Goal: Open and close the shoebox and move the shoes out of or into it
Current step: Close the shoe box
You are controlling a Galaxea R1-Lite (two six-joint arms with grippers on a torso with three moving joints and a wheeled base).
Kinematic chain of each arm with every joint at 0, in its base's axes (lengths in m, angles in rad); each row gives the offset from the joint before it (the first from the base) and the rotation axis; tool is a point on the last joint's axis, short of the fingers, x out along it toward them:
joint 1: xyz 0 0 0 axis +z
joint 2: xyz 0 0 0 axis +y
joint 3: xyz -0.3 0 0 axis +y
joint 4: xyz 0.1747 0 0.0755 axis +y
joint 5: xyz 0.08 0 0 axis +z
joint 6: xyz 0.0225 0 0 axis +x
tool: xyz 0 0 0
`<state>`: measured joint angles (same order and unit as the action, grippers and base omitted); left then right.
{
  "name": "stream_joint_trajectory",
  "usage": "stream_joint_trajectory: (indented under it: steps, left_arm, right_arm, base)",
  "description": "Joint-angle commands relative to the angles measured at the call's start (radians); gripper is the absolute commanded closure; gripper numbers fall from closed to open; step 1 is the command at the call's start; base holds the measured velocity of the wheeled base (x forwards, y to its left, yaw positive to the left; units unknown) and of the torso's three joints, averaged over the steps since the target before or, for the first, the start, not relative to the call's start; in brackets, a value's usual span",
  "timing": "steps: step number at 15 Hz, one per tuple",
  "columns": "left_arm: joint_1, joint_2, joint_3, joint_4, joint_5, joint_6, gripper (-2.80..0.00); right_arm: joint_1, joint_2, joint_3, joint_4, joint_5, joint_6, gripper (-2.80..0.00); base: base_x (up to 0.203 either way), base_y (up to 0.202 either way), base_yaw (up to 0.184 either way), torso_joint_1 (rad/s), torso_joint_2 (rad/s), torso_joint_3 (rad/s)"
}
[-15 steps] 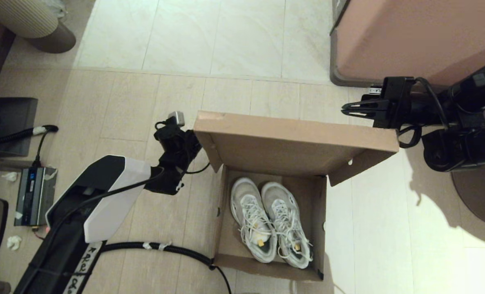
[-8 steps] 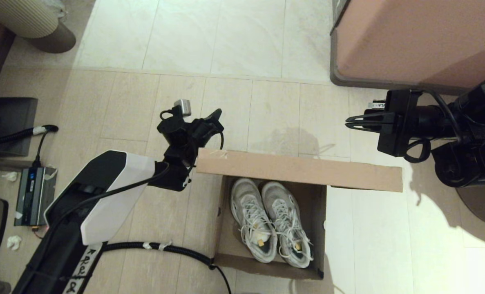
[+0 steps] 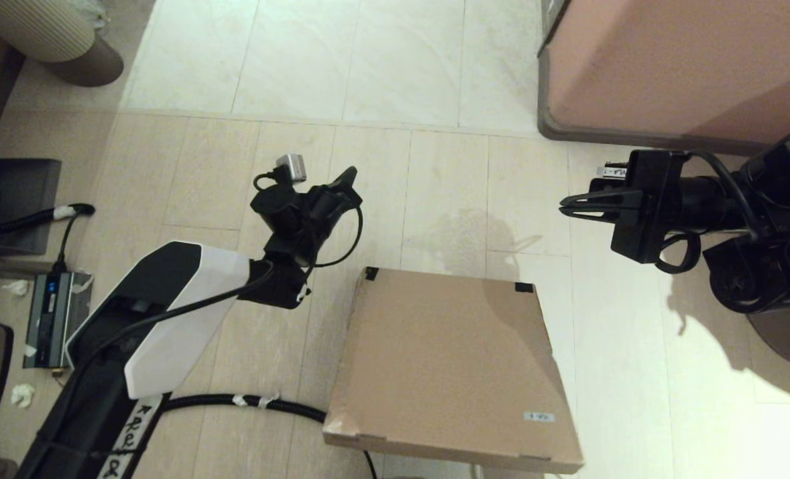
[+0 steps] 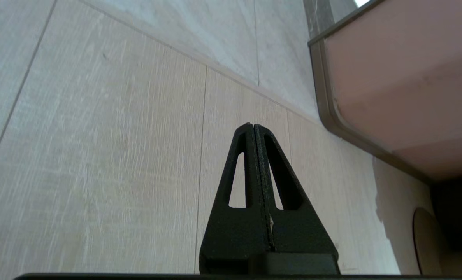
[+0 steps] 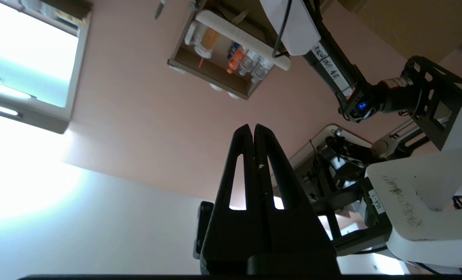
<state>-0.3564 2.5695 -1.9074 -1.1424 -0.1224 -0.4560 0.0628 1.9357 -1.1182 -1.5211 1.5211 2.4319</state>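
Observation:
The brown cardboard shoebox (image 3: 451, 366) lies on the floor with its lid nearly shut, its near edge still raised, black tape on its two far corners and a small white label near the front right. The shoes are hidden inside it. My left gripper (image 3: 350, 174) hovers beyond the box's far left corner, shut and empty, clear of the lid; in the left wrist view the left gripper (image 4: 253, 125) points over bare floor. My right gripper (image 3: 562, 204) hangs to the right of the box, above the floor, shut on nothing; the right gripper (image 5: 252, 126) faces a pink wall in its own view.
A big pinkish-brown cabinet (image 3: 674, 60) stands at the far right, close behind the right arm. A black corrugated cable (image 3: 248, 402) runs along the floor to the box's near left corner. A grey device (image 3: 55, 316) and dark furniture sit at the left edge.
The lid swung from standing open down over the box and now covers the shoes. My left gripper rose and drew back from the lid's left corner. The right gripper rose slightly.

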Motion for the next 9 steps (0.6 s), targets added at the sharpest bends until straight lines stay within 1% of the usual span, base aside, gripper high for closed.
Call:
stream_joint_trajectory:
  steps: [1, 3, 4, 6, 8, 9]
  left_arm:
    - [-0.002, -0.015, 0.001, -0.007, 0.005, -0.003, 0.0]
    - [-0.002, -0.039, 0.002, -0.005, 0.037, -0.003, 0.0]
    - [-0.003, -0.053, 0.006, -0.004, 0.054, -0.003, 0.0]
    - [-0.007, -0.1, 0.042, -0.004, 0.084, -0.003, 0.0]
    - [-0.008, -0.164, 0.117, -0.003, 0.101, 0.005, 0.0]
    - [-0.011, -0.205, 0.162, -0.001, 0.106, 0.025, 0.0]
  right_arm:
    - [0.015, 0.003, -0.005, -0.009, 0.009, 0.009, 0.0]
    - [0.025, 0.012, -0.009, -0.009, -0.002, -0.042, 0.0]
    - [0.035, 0.021, -0.008, -0.009, -0.072, -0.057, 0.0]
    - [0.059, 0.042, -0.006, -0.009, -0.244, -0.08, 0.0]
    - [0.062, 0.088, -0.011, -0.009, -0.341, -0.137, 0.0]
    - [0.061, 0.113, -0.012, -0.009, -0.395, -0.188, 0.0]
  base:
    - [0.0, 0.0, 0.0, 0.0, 0.0, 0.0]
    - [0.0, 0.0, 0.0, 0.0, 0.0, 0.0]
    - [0.0, 0.0, 0.0, 0.0, 0.0, 0.0]
    - [0.0, 0.0, 0.0, 0.0, 0.0, 0.0]
    - [0.0, 0.0, 0.0, 0.0, 0.0, 0.0]
    - [0.0, 0.0, 0.0, 0.0, 0.0, 0.0]
